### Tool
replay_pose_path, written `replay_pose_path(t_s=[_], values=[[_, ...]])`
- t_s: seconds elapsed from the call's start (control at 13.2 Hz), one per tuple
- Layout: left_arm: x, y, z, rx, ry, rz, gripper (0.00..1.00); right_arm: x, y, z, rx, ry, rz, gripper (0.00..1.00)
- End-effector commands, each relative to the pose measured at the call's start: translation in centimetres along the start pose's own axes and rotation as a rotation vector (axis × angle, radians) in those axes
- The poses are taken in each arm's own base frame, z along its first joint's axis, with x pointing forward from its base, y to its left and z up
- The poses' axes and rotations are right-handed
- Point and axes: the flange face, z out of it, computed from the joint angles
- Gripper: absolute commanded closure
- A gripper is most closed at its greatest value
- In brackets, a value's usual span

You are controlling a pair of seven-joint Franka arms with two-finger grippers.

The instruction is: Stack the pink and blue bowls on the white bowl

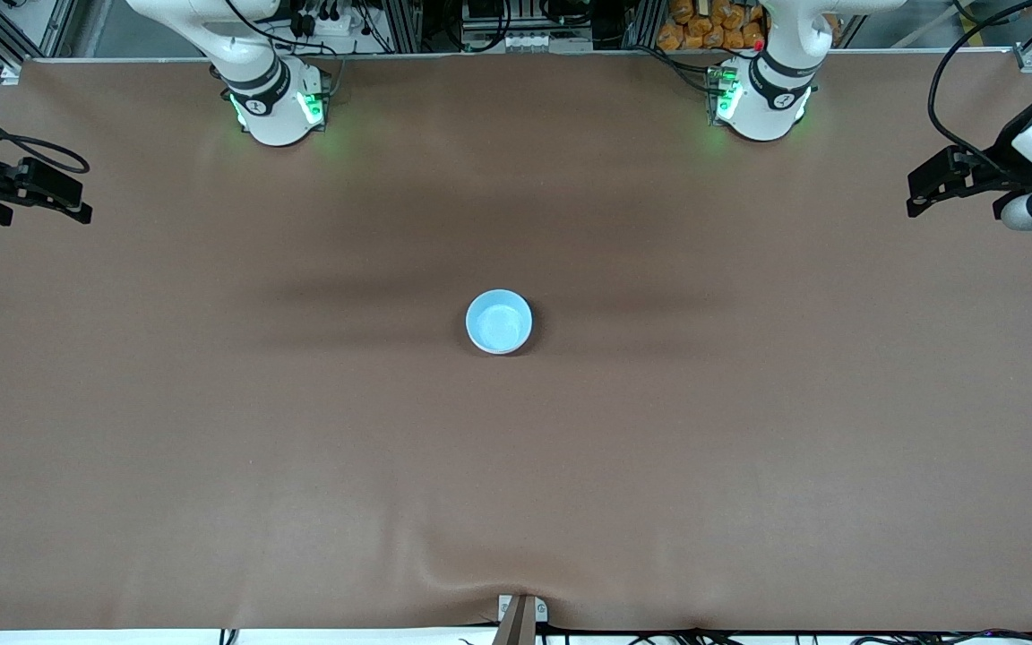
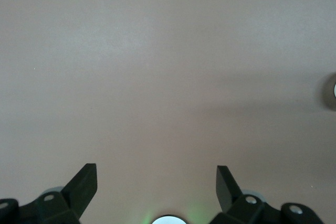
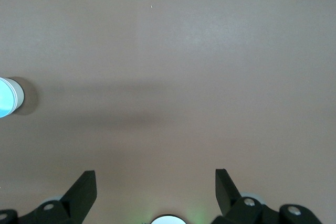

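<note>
I saw one light, stiff, slippery blue bowl (image 1: 499, 322) mid-frame, best pinched by its rim; left gripper (image 2: 156, 180) and right gripper (image 3: 156, 180) waited at the frame's side edges, fingers apart.

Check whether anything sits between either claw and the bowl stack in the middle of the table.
Nothing visible does. The stack, blue bowl on top, stands alone on bare brown table. The left claw and the right claw wait open over the table's two ends, only cloth between them and it.
</note>
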Motion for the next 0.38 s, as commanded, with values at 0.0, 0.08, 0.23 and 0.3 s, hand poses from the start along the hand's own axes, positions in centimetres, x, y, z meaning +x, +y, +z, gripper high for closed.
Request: replay_pose_path(t_s=[0.0, 0.08, 0.23, 0.3], values=[[-0.18, 0.16, -0.14, 0.009, -0.006, 0.005, 0.0, -0.02, 0.23, -0.64, -0.014, 0.005, 0.008, 0.0], [-0.18, 0.16, -0.14, 0.009, -0.006, 0.005, 0.0, -0.02, 0.23, -0.64, -0.014, 0.005, 0.008, 0.0], [-0.18, 0.16, -0.14, 0.009, -0.006, 0.005, 0.0, -0.04, 0.48, -0.63, -0.013, 0.004, 0.013, 0.0], [-0.18, 0.2, -0.07, 0.006, -0.008, 0.007, 0.0, -0.05, 0.56, -0.63, -0.013, 0.004, 0.015, 0.0]])
